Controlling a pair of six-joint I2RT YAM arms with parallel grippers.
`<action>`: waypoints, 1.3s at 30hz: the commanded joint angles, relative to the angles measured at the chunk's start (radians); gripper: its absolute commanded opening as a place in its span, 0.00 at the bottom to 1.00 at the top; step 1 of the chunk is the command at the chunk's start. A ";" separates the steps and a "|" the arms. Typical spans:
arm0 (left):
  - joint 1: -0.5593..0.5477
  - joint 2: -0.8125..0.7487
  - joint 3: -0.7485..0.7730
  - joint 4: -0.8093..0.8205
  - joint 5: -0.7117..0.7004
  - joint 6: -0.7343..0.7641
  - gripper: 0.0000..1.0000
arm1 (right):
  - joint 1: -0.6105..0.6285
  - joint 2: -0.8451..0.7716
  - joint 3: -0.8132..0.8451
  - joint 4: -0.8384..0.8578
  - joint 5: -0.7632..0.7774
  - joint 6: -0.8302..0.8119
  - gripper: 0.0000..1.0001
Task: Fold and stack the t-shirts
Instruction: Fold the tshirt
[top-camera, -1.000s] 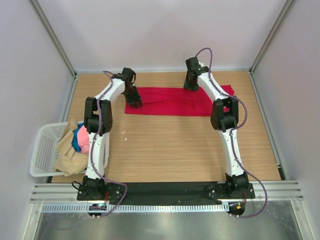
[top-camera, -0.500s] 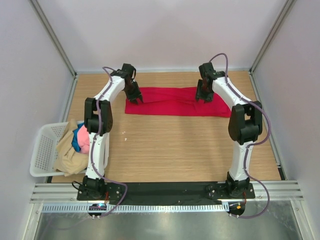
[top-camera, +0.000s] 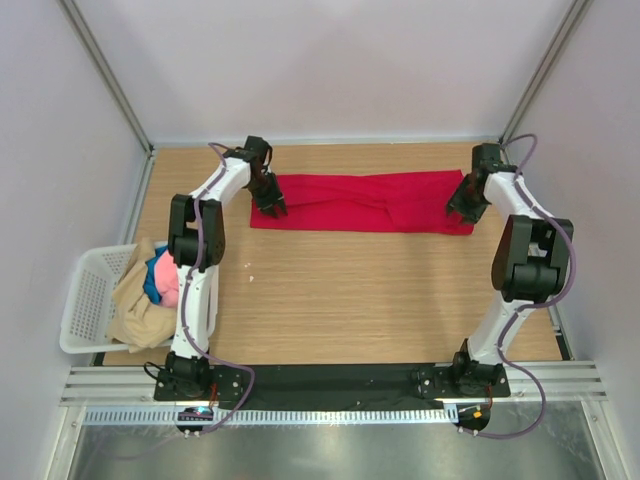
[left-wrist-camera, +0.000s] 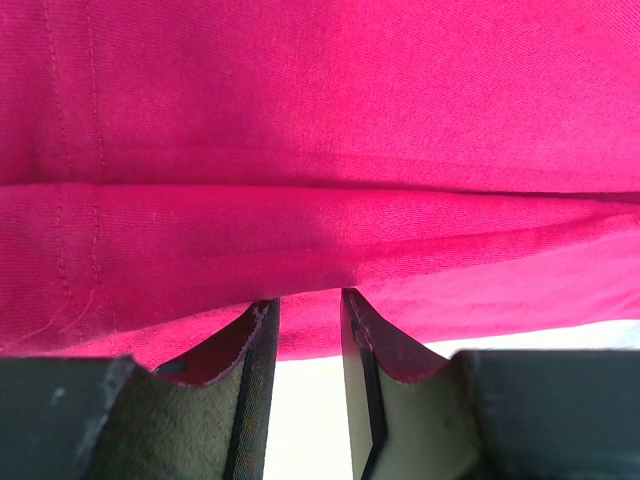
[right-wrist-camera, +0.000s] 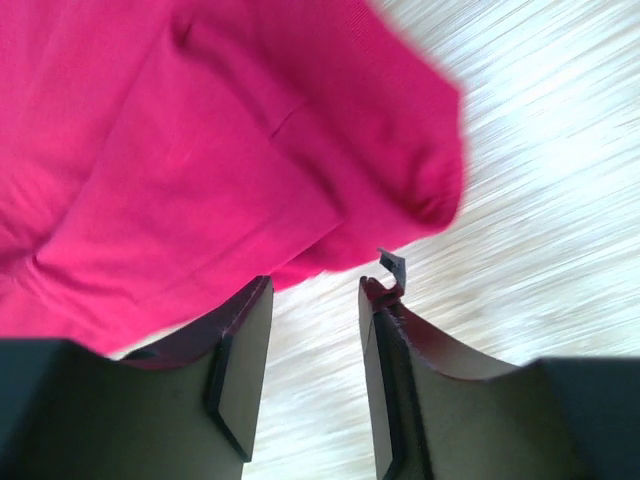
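Red t-shirt (top-camera: 360, 200) lies stretched along the far desk (top-camera: 350, 300), left tool (top-camera: 272, 207) at its left end, right tool (top-camera: 460, 213) at its right. Left wrist — jaws narrowly parted at the hem. Right wrist — jaws parted, bare desk between them.

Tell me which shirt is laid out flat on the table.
The red shirt, stretched flat across the far side of the table; the other shirts sit bunched in the white basket at the left.

High overview, wrist cameras close on red shirt (top-camera: 350, 205)
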 joint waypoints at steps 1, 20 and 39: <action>0.002 -0.056 -0.003 0.007 0.021 0.019 0.32 | -0.031 -0.045 -0.002 0.053 -0.042 0.037 0.42; 0.002 -0.036 0.044 -0.010 0.029 0.010 0.31 | -0.089 0.039 -0.065 0.141 -0.148 0.114 0.40; 0.003 -0.016 0.061 -0.018 0.027 0.006 0.31 | -0.106 0.091 -0.039 0.192 -0.174 0.129 0.35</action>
